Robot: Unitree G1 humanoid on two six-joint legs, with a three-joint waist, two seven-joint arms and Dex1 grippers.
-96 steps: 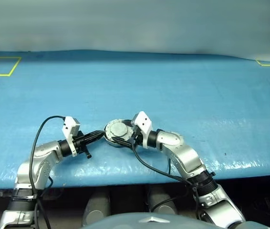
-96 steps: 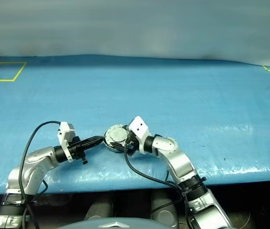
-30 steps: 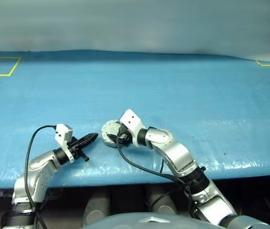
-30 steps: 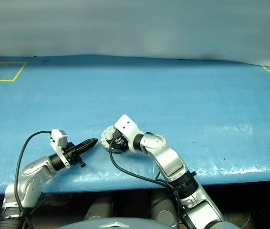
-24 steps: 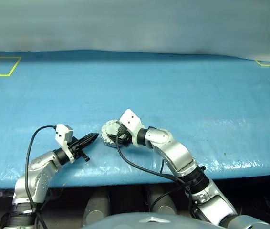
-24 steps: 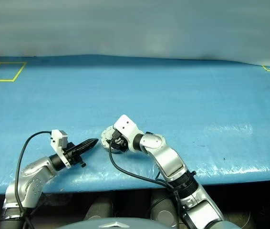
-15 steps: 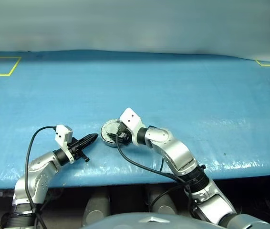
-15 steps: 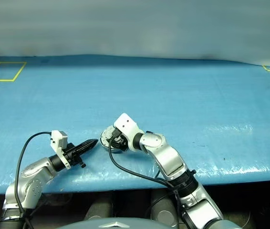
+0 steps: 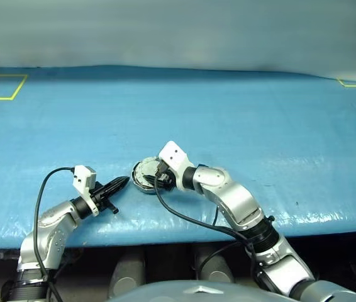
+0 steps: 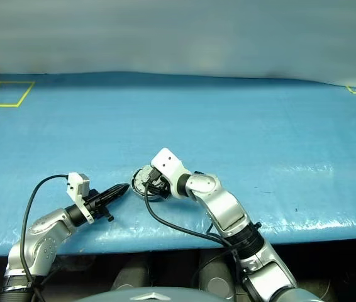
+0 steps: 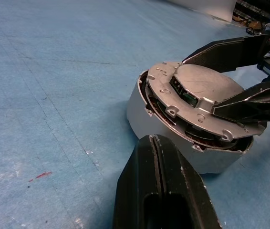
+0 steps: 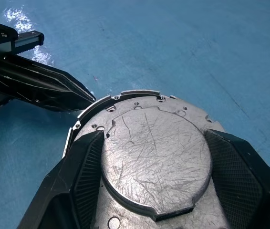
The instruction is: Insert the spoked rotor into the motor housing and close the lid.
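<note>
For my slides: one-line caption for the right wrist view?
Right gripper straddles the scratched lid on the motor housing, fingers at either side; shut left gripper points in nearby.

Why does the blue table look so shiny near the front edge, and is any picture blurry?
Left eye view: white glare streaks on the blue table near its front edge. Right wrist view: the lid is sharp, its scratches catching light, with a bright glare patch at a corner. Left wrist view: the left gripper looms soft.

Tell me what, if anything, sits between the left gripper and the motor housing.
Nothing visible: only bare blue table separates the shut left gripper from the motor housing.
</note>
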